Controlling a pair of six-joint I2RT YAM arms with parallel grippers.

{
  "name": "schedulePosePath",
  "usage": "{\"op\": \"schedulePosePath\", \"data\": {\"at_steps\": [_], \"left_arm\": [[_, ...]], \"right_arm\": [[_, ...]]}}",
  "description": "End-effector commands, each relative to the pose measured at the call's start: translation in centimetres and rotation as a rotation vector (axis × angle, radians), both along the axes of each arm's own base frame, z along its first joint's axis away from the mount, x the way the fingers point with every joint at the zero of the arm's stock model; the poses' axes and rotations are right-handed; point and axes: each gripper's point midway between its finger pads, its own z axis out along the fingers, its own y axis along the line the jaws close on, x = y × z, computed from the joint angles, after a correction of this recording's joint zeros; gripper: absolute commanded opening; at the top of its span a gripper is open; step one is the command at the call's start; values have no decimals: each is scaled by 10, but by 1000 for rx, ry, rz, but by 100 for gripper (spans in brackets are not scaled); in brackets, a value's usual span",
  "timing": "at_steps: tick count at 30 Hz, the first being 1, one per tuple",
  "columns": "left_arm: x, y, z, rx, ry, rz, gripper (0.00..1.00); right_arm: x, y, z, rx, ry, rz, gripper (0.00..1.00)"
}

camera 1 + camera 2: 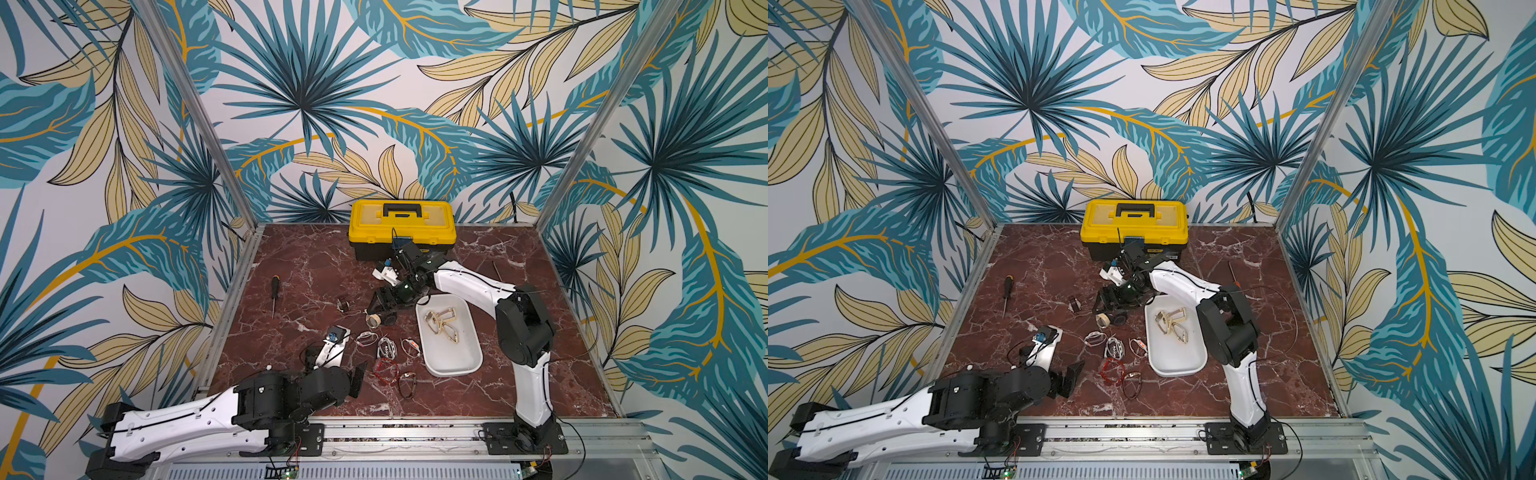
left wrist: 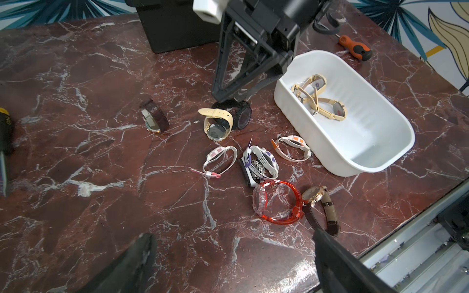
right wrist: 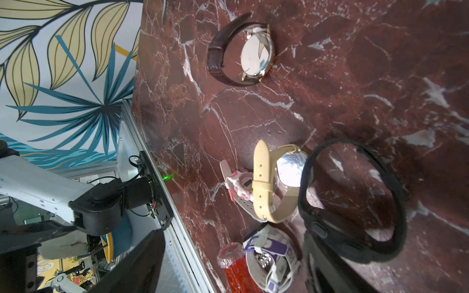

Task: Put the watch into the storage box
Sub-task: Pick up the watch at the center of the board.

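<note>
A black watch (image 2: 242, 115) stands on its side in the middle of the table, with a beige-strapped watch (image 2: 218, 121) leaning against it. My right gripper (image 2: 229, 97) comes down right over the black watch, jaws wide apart. In the right wrist view one of its fingers (image 3: 327, 266) sits against the black watch's body (image 3: 350, 203); the other is far off to the side. Nothing is gripped. The white storage box (image 1: 449, 370) lies to the right and holds three beige watches (image 1: 442, 322). My left gripper (image 2: 233, 253) hovers open near the table's front edge, holding nothing.
Several more watches lie between the grippers: white-pink (image 2: 219, 157), white-purple (image 2: 261, 162), white-orange (image 2: 291, 148), clear red (image 2: 276, 200), brown-and-gold (image 2: 319, 203). A brown-strap watch (image 2: 153, 116) sits apart. A yellow toolbox (image 1: 401, 226) stands behind. A black-handled screwdriver (image 1: 274, 291) and an orange-handled screwdriver (image 2: 355, 47) flank them.
</note>
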Motion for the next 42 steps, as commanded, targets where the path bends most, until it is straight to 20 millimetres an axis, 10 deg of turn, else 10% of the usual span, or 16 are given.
{"op": "schedulePosePath", "data": {"at_steps": [1,25,42], "left_arm": [[3,1,20,-84,-37,24,100],[-1,1,13,-90,-13,8,100],[-1,11,13,-94,-19,27,100]], "right_arm": [[-3,-1,-10,-14,25,38,80],[8,15,-40,-14,85,65,63],[-2,30,-19,104,125,77,4]]}}
